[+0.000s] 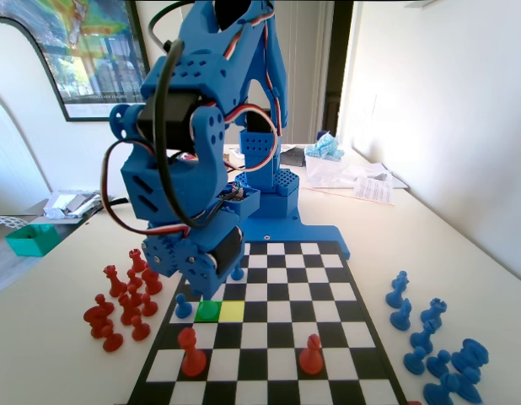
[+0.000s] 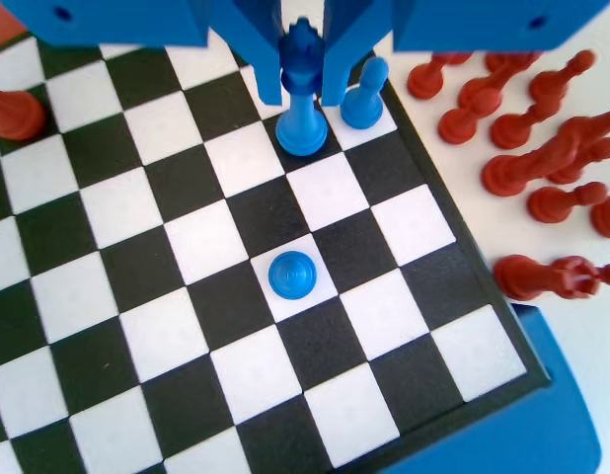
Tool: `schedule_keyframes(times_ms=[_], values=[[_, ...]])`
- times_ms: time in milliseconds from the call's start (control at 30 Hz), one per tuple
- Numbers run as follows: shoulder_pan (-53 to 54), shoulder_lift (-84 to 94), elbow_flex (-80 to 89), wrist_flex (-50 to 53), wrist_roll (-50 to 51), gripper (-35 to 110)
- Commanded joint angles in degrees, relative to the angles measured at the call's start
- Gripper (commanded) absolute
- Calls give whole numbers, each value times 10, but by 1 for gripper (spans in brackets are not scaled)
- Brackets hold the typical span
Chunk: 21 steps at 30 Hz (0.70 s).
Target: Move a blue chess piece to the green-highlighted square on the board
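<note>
Your gripper [image 2: 303, 94] straddles a crowned blue piece [image 2: 302, 99] standing on the board [image 2: 167, 296] — contact unclear, jaws cropped. A blue pawn [image 1: 184, 305] stands beside the green-highlighted square [image 1: 208, 310].

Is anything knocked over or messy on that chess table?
No: several red pieces stand upright in a loose cluster beside the board. On the board, the blue chess piece between the gripper jaws stands upright.

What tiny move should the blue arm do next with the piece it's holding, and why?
Probably lower it gently. The jaws hold the blue chess piece seemingly just above the board, and the green-highlighted square by the gripper shows that piece, tinted green, in the fixed view. Another blue pawn stands on the next square, so coming straight down seems safest.
</note>
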Motion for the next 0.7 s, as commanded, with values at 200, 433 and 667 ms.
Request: schedule_keyframes(times_ms=[200,433,667], values=[[2,55,-15,17,-5,17],[-14,113,-68,105,8,17],[-35,234,-150,258,-11,17]])
